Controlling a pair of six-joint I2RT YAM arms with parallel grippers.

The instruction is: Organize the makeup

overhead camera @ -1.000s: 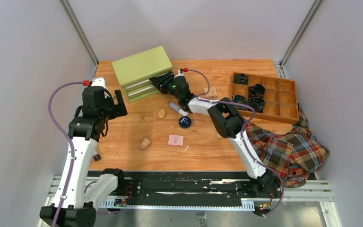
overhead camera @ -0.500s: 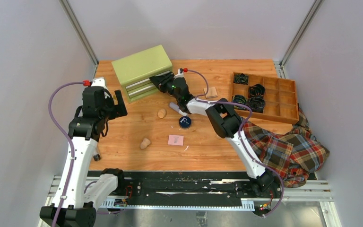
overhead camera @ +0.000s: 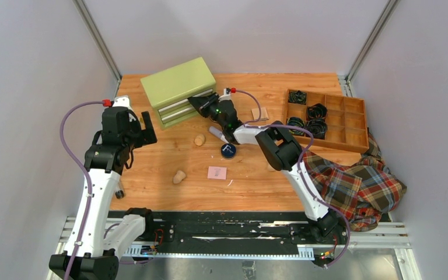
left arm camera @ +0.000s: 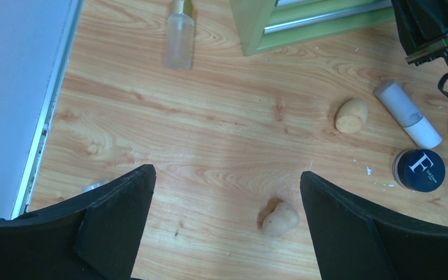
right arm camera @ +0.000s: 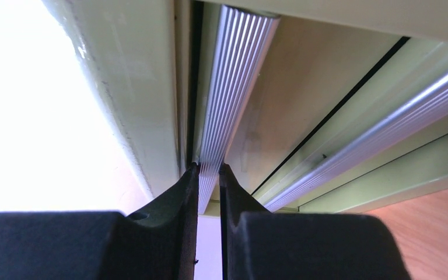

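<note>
Green drawer chest (overhead camera: 178,87) at far side of desk (overhead camera: 256,169); right gripper (right arm camera: 209,175) clamped on its ribbed silver handle (right arm camera: 233,87). Left gripper (left arm camera: 227,192) spread wide, holding nothing. White tube (left arm camera: 407,114) flat beside navy compact (left arm camera: 419,170), long axis diagonal toward chest.

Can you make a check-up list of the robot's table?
Surface: wooden table, few white specks.
Job's things: navy compact, white tube, tan sponges, pink pad, tan square, clear bottle lie loose; green drawer box behind.
Clutter: plaid cloth at right edge; black bands in wooden tray.
Claws: left claw open above table; right claw shut on drawer handle.
Cables: purple cable on each arm.
Surroundings: grey walls.
</note>
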